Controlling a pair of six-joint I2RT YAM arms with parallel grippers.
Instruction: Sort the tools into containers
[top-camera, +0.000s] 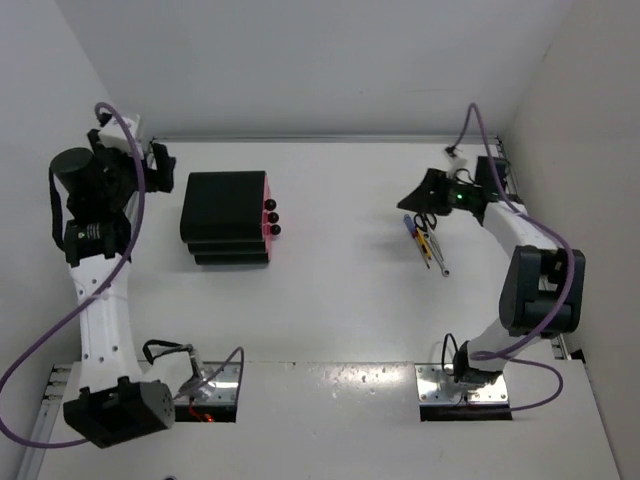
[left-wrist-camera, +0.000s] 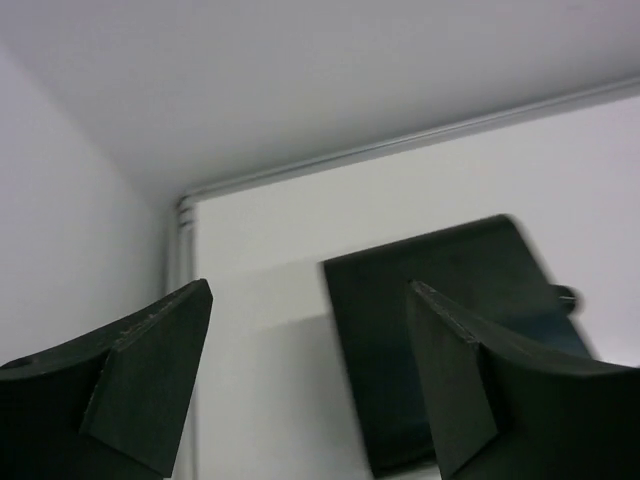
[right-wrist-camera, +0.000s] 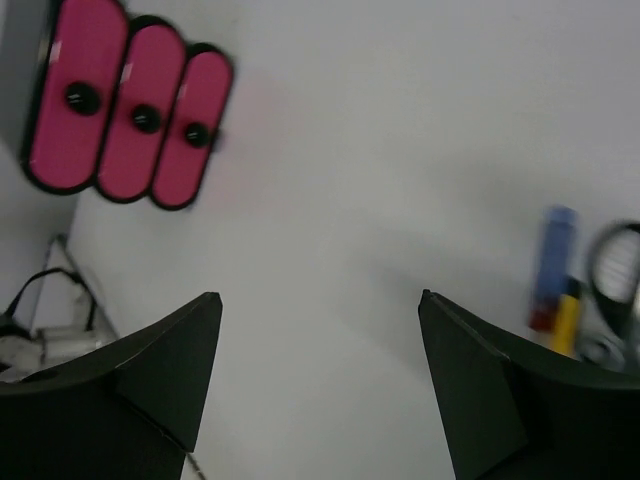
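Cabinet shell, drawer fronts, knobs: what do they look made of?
Cabinet shell: matte black, likely moulded plastic; rounded corners, dull even surface. Drawer fronts: smooth pink, probably plastic; uniform colour, soft sheen. Knobs: black, slightly shiny balls; plastic or painted, unclear.

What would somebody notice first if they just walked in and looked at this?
Probably the three bright pink drawers with round black knobs, in a black cabinet on the left. Then the little bunch of tools lying on the right side, with the right gripper open close by.
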